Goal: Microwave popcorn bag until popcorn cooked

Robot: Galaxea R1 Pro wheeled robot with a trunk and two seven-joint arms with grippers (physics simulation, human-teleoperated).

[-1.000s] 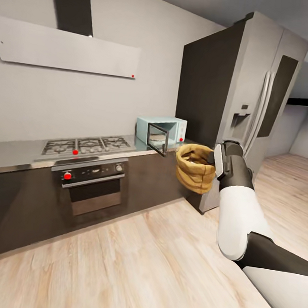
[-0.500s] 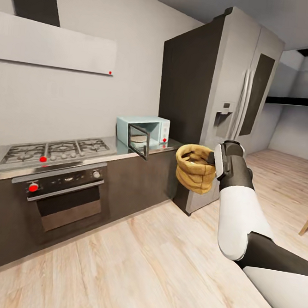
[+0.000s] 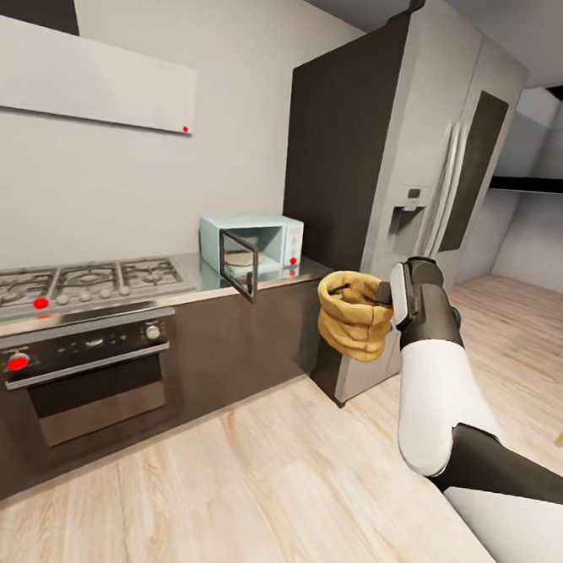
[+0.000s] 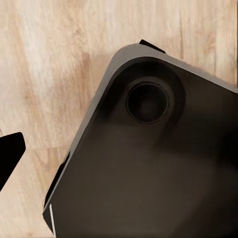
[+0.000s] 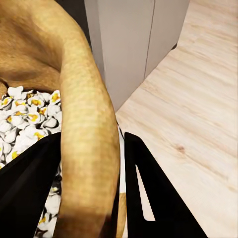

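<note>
The tan-brown popcorn bag (image 3: pixel 352 325) hangs in the air in front of the fridge, held by its rolled rim in my right gripper (image 3: pixel 390 298). In the right wrist view the rim (image 5: pixel 89 148) sits pinched between the two black fingers (image 5: pixel 148 188), and white and yellow popcorn (image 5: pixel 25 114) shows inside the bag. The pale mint-blue microwave (image 3: pixel 264 238) stands on the grey countertop (image 3: pixel 198 285) next to the fridge, left of the bag, with its dark glass door (image 3: pixel 237 265) swung open. One black fingertip (image 4: pixel 10 158) of my left gripper shows over the wood floor.
A tall steel fridge (image 3: pixel 408 181) rises right behind the bag. The gas hob (image 3: pixel 70 278) and dark built-in oven (image 3: pixel 88 368) lie left of the microwave, under a hood (image 3: pixel 86 76). My dark base (image 4: pixel 148 163) is above light wood floor (image 3: pixel 257 483).
The whole head picture has slid left, so the camera has moved; the microwave and hob now sit further left in view. The bag stays held in the right gripper.
</note>
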